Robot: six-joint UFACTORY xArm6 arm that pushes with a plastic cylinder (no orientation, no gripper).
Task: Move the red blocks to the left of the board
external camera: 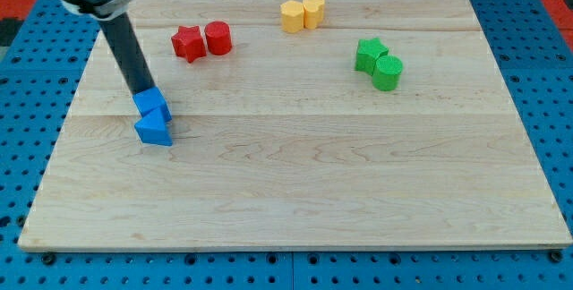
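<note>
A red star block (pixel 187 43) and a red cylinder (pixel 218 38) lie side by side, touching, at the upper left of the wooden board (pixel 295 183). My tip (pixel 142 92) is below and to the left of them, right against the top of a blue cube (pixel 151 105). A blue triangular block (pixel 154 130) lies just below that cube, touching it. The dark rod slants up to the view's top left.
A yellow hexagonal block (pixel 292 16) and a yellow heart-shaped block sit together at the top middle. A green star block (pixel 369 55) and a green cylinder (pixel 388 72) sit together at the upper right. A blue pegboard (pixel 27 102) surrounds the board.
</note>
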